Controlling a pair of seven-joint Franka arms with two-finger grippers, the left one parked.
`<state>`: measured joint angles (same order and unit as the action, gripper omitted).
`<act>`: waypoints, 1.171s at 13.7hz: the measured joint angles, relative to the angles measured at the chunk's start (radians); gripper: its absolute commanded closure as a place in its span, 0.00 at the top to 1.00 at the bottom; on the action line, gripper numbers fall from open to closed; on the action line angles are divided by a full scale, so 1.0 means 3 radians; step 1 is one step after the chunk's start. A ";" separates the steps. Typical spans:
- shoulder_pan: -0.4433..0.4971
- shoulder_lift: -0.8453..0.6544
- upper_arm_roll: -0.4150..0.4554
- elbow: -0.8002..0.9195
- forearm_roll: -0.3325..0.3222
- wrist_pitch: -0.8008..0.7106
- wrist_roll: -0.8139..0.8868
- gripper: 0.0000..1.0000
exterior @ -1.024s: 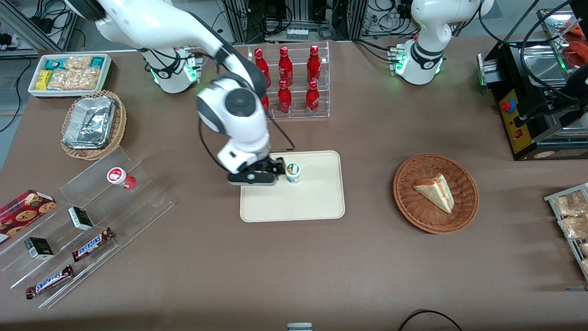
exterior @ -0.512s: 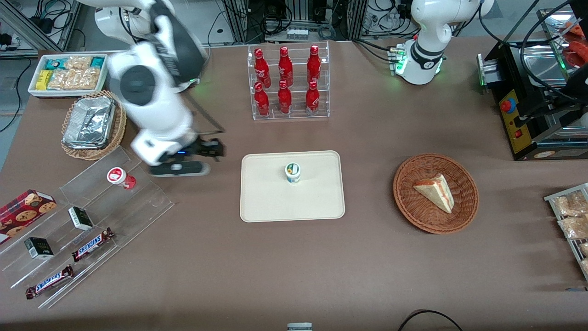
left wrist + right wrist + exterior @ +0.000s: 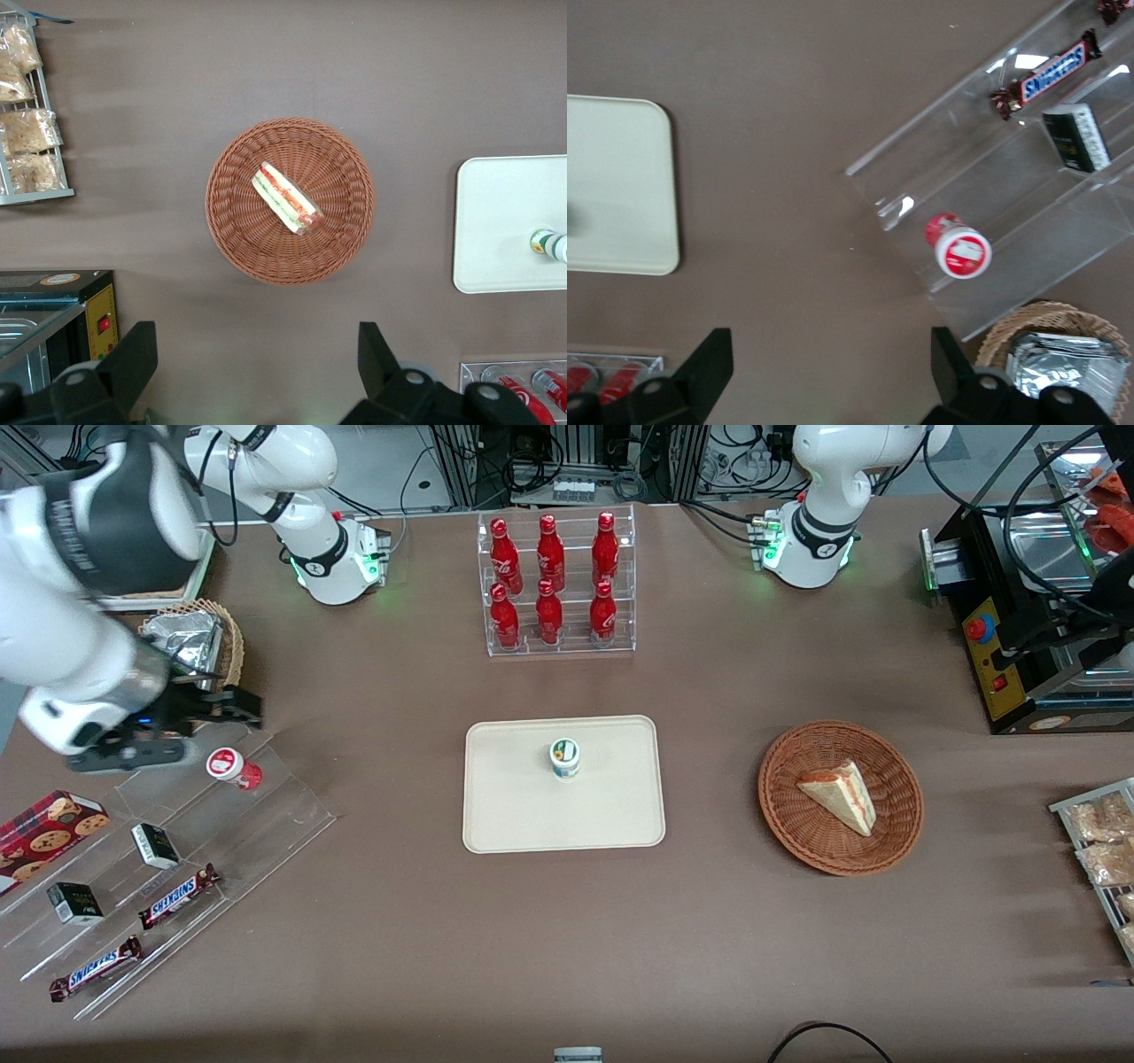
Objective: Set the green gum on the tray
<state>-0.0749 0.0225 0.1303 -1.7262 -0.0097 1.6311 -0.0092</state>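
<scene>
The green gum [image 3: 564,758] stands upright on the cream tray [image 3: 611,815], near the tray's middle, with nothing touching it. It also shows in the left wrist view [image 3: 550,243] on the tray [image 3: 496,221]. My right gripper [image 3: 237,708] is open and empty, held above the table toward the working arm's end, well apart from the tray and high above and slightly to one side of the red-lidded bottle [image 3: 232,767]. In the right wrist view the gripper [image 3: 831,359] is open over bare table, with a corner of the tray [image 3: 616,186] showing and the gum out of view.
The red-lidded bottle [image 3: 959,248] sits on a clear acrylic stepped stand [image 3: 221,824] with Snickers bars and small boxes. A wicker basket of foil trays [image 3: 190,651] is beside the gripper. A rack of red cola bottles [image 3: 554,589] and a sandwich basket [image 3: 840,797] flank the tray.
My right gripper has let go of the green gum on the tray and swung away, open and empty, toward the working arm's end of the table. The gum has stayed put.
</scene>
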 measured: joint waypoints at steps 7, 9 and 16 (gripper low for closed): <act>0.0001 -0.0012 -0.0431 0.0108 -0.0012 -0.0124 -0.0375 0.99; 0.0003 -0.0018 -0.0454 0.0190 -0.0019 -0.0136 -0.0375 0.99; 0.0026 -0.0020 -0.0568 0.0328 0.0003 -0.0214 -0.0374 0.99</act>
<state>-0.0672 0.0165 -0.0400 -1.6277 -0.0087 1.5668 -0.1214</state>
